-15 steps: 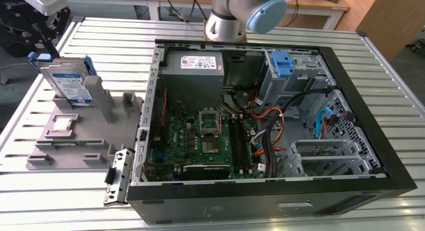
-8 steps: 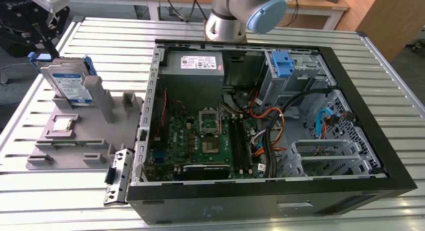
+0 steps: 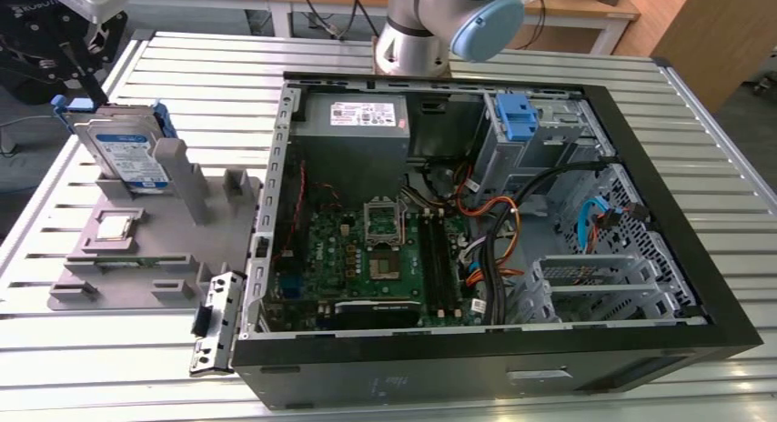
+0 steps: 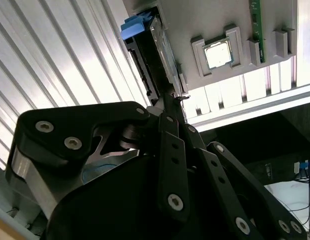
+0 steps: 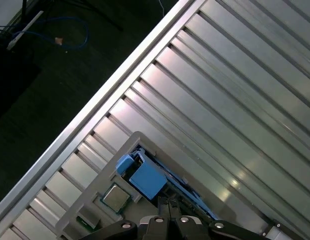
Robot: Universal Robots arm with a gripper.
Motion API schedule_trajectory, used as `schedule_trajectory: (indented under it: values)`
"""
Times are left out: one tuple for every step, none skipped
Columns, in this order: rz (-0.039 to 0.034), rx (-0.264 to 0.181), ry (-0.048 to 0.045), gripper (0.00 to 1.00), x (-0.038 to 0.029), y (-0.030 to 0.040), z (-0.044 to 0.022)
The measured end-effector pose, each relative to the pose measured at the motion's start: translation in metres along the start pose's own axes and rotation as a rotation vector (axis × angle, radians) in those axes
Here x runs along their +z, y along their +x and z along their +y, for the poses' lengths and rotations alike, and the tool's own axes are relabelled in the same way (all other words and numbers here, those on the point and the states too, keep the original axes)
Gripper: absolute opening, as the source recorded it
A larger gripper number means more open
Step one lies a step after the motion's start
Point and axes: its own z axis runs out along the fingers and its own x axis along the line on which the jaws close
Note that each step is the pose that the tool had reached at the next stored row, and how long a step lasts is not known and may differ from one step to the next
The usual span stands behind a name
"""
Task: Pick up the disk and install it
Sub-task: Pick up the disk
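- At the exterior view's left, your gripper hangs just above the top edge of the disk. The disk stands tilted in a grey fixture on the slatted table, beside the open computer case. A processor chip lies on the fixture near the disk.
- In the second wrist view, you see the gripper right at the near edge of the disk, which shows edge-on with its blue bracket at the far end. The tool is not spread, but you cannot tell whether it is closed on nothing or clamped.
- In the first wrist view, the disk sits in the fixture, the chip just beside it.
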Motion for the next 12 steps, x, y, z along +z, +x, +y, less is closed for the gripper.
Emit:
schedule_trajectory:
  values:
    - [0.0002, -0.005, -0.0001, 0.10, 0.0001, 0.0000, 0.0000]
    - [0.0006, -0.015, -0.0004, 0.10, 0.0001, 0.0000, 0.0000]
    - [0.0011, -0.025, -0.0006, 0.10, 0.0001, 0.0000, 0.0000]
    - [0.0015, -0.033, -0.0008, 0.10, 0.0000, 0.0000, 0.0000]
    - [0.0019, -0.039, -0.0010, 0.10, 0.0000, 0.0000, 0.0000]
    - [0.0020, -0.043, -0.0011, 0.10, 0.0000, 0.0000, 0.0000]
    - [0.0021, -0.046, -0.0011, 0.10, 0.0000, 0.0000, 0.0000]
    - [0.0021, -0.046, -0.0011, 0.10, 0.0000, 0.0000, 0.0000]
    - [0.0021, -0.046, -0.0012, 0.10, 0.0000, 0.0000, 0.0000]
    - [0.0022, -0.046, -0.0012, 0.10, 0.0000, 0.0000, 0.0000]
    - [0.0021, -0.046, -0.0012, 0.10, 0.0000, 0.0000, 0.0000]
    - [0.0022, -0.046, -0.0012, 0.10, 0.0000, 0.0000, 0.0000]
